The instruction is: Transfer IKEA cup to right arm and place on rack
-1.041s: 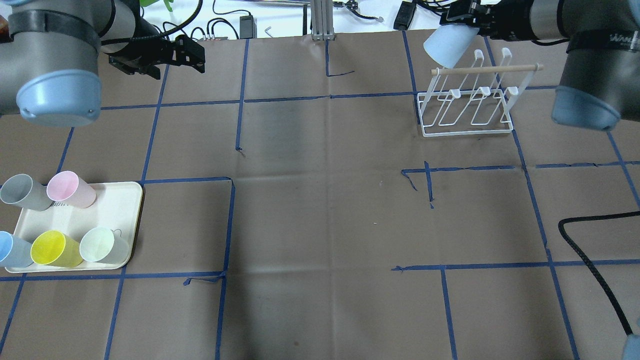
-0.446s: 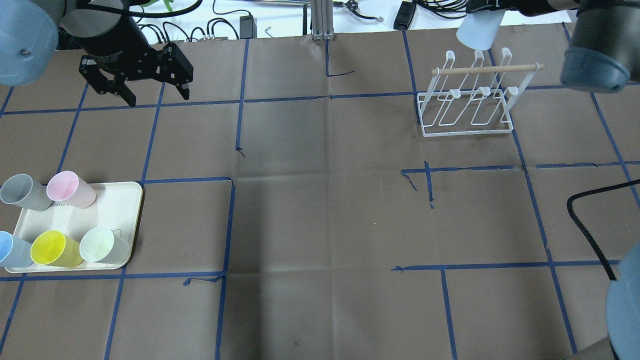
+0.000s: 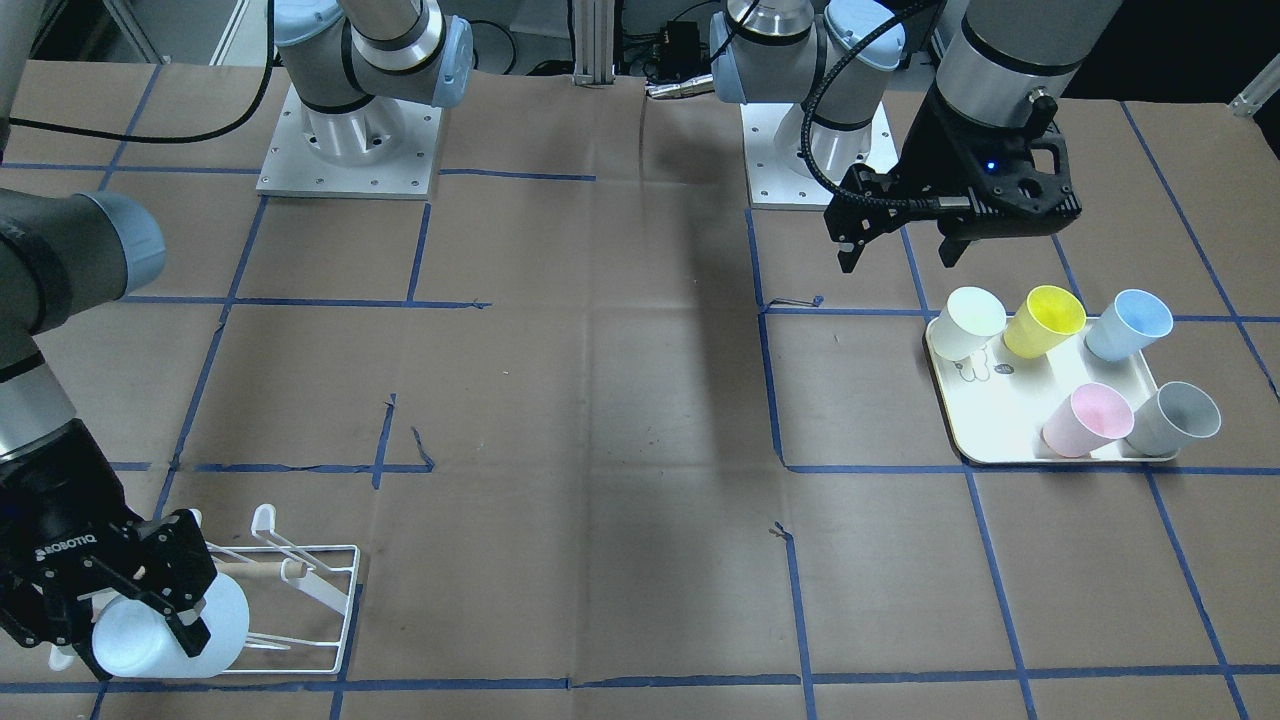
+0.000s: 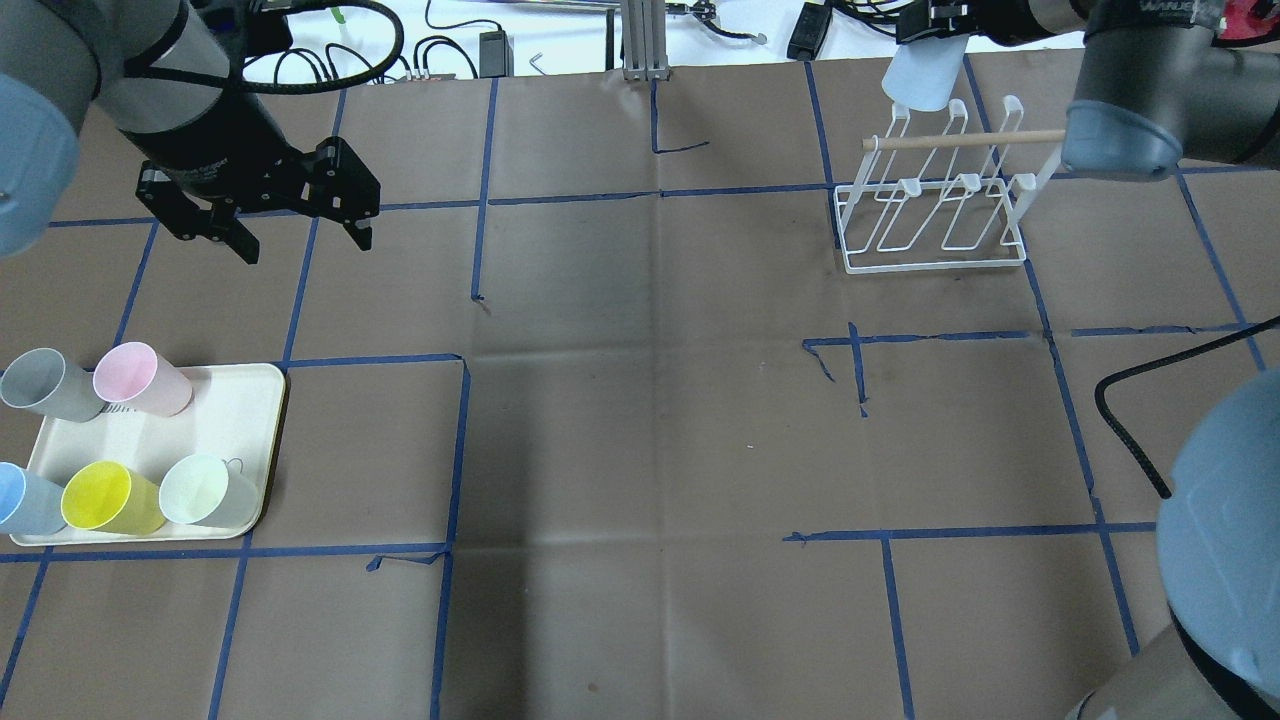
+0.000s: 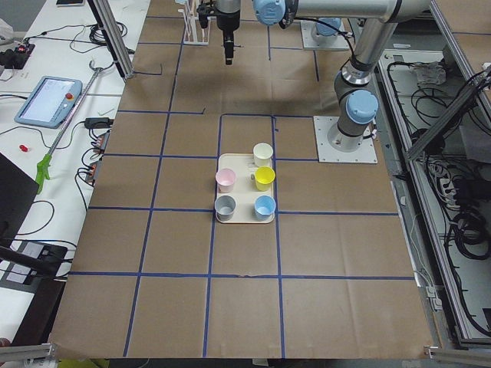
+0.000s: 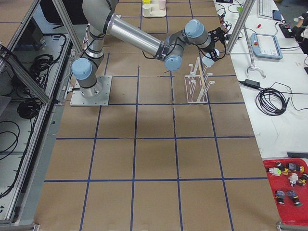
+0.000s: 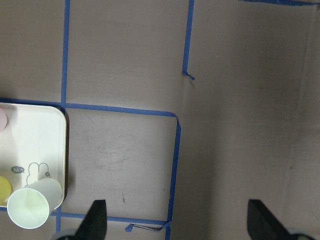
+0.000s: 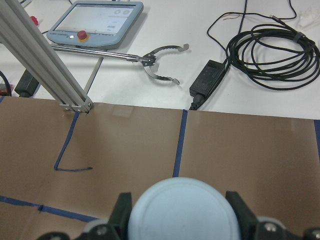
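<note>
My right gripper (image 4: 932,30) is shut on a pale blue IKEA cup (image 4: 922,80) and holds it just above the back-left prongs of the white wire rack (image 4: 935,215). In the front-facing view the right gripper (image 3: 135,610) and cup (image 3: 175,625) sit over the rack's (image 3: 310,585) left end. The right wrist view shows the cup's round base (image 8: 182,212) between the two fingers. My left gripper (image 4: 305,245) is open and empty, pointing down over bare table behind the tray; it also shows in the front-facing view (image 3: 897,260) and the left wrist view (image 7: 180,220).
A cream tray (image 4: 235,420) at the near left holds grey, pink, blue, yellow and pale green cups (image 4: 205,490). A black cable (image 4: 1125,440) lies at the right. Cables and a tablet lie beyond the table's far edge (image 8: 100,22).
The left gripper has moved nearer the tray, staying open. The right gripper has shifted the pale blue cup over the rack's back prongs, now lower.
</note>
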You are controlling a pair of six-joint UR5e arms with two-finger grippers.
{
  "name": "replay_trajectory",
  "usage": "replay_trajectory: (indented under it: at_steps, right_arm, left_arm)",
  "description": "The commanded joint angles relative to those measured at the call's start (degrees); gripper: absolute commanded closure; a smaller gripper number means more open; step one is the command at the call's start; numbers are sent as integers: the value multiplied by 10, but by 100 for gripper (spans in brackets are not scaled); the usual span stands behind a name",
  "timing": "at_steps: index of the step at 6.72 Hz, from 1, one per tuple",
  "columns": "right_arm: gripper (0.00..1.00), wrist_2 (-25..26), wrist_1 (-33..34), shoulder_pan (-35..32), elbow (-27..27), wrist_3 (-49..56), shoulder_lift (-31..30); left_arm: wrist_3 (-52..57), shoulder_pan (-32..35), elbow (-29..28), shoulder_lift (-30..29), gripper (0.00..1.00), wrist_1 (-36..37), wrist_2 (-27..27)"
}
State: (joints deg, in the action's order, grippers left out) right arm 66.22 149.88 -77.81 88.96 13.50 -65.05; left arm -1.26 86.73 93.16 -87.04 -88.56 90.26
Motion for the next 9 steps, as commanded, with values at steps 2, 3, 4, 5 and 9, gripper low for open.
replay_trajectory:
  at_steps: [2, 3, 4, 5, 9]
  right_arm:
    - [89, 1, 2, -4, -31, 1, 36]
    - [89, 2, 1, -4, -25, 2, 37]
    - [89, 3, 0, -5, -19, 2, 38]
    - [88, 14, 0, -5, -8, 3, 38]
    - [0, 22, 0, -9, -5, -5, 38]
  left_arm:
    - [72, -100, 86, 48, 0, 1, 2]
    - [134, -145, 105, 57, 0, 1, 2]
    - [161, -181, 139, 70, 0, 3, 5]
    - [192, -205, 172, 78, 0, 27, 10]
    - [304, -273, 219, 61, 1, 77, 8]
